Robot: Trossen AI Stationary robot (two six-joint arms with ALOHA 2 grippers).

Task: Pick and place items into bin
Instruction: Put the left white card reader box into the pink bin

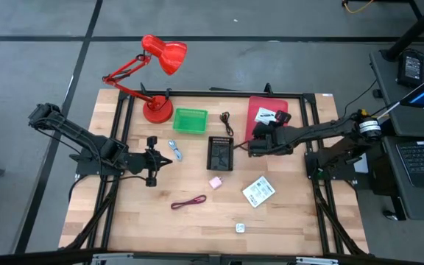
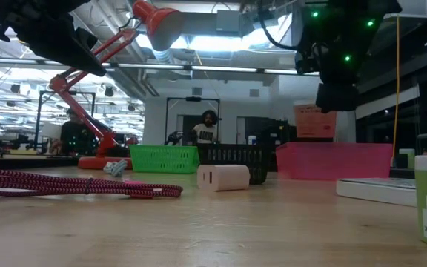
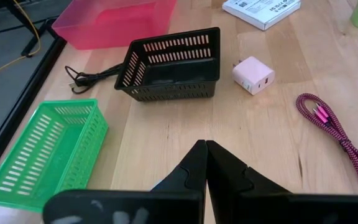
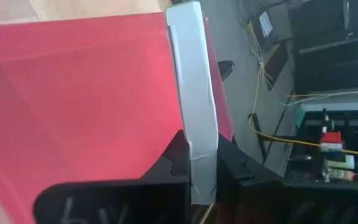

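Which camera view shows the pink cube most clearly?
The left wrist view: the pink cube lies near and unobstructed beside the black basket, with its prongs and ports visible. The high view shows it only as a tiny pink spot. The low view shows one pale side. The right wrist view does not show it.

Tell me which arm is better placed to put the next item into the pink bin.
Right. The right gripper is shut on a flat white packet, already at the pink bin. The left gripper is shut and empty, out over the table near the blue-white piece.
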